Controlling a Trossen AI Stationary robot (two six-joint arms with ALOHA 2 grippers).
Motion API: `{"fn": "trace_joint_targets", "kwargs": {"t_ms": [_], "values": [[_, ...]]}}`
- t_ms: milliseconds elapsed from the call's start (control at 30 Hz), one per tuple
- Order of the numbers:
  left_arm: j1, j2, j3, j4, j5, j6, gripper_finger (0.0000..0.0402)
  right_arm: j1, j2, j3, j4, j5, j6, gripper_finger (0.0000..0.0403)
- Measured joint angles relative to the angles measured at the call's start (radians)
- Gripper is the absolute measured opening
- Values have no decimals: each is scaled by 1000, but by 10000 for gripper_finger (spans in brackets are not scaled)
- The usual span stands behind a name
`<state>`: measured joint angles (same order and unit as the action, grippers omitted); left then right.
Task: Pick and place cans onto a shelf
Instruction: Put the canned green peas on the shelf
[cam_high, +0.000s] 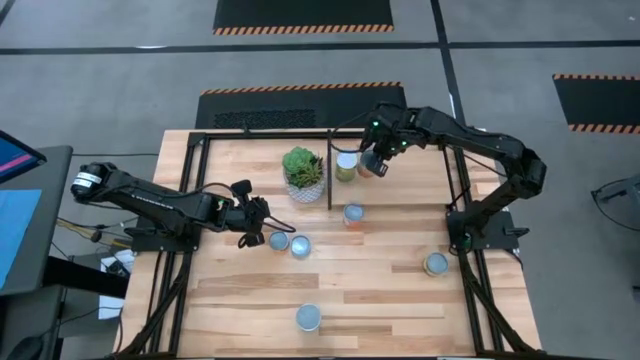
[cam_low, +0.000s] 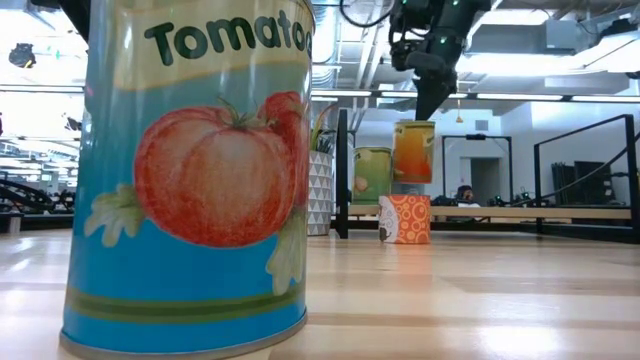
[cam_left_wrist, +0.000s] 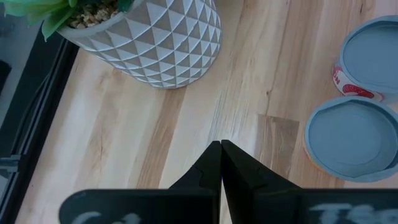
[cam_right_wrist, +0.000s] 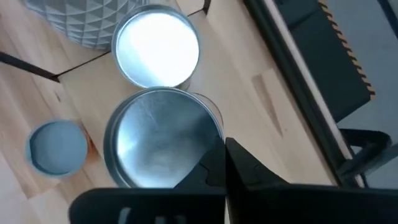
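My right gripper (cam_high: 375, 165) is at the far middle of the shelf (cam_high: 262, 136), shut on an orange-labelled can (cam_low: 413, 150) with a silver top (cam_right_wrist: 158, 149). A green-labelled can (cam_high: 345, 166) stands next to it, right of the thin centre bar (cam_high: 330, 175). My left gripper (cam_high: 255, 222) hovers shut over the boards, touching nothing. Just to its right stand two pale-blue-topped cans (cam_high: 278, 240), (cam_high: 300, 246). An orange patterned can (cam_high: 353, 214) stands mid-table. My right gripper has the orange-labelled can by its top rim (cam_right_wrist: 214, 134), one finger over the silver lid and one outside the wall. The fingers slant down from above. In the low view the can hangs upright under them, its base (cam_low: 412, 180) higher than the neighbouring can's base.
A green succulent in a white patterned pot (cam_high: 303, 172) stands left of the centre bar. One can (cam_high: 436, 264) stands near the right frame. A tomato-labelled can (cam_high: 308, 317) stands near the front edge and fills the low view's left.
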<state>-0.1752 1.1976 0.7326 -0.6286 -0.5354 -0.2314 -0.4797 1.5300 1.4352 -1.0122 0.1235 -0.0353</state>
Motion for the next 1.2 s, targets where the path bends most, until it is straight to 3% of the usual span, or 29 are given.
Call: {"fn": "trace_joint_targets", "kwargs": {"t_ms": [333,533,800,1200], "values": [[0,0,0,-1,0,1,0,10,111,-1,7,-2,-28,9],[0,0,0,-1,0,1,0,7,112,-1,-3,4,-29,7],[0,0,0,-1,1,0,0,-39,103,0,-33,9,-26,43],[0,0,0,-1,2,-8,0,-60,87,0,-44,13,-41,47]]}}
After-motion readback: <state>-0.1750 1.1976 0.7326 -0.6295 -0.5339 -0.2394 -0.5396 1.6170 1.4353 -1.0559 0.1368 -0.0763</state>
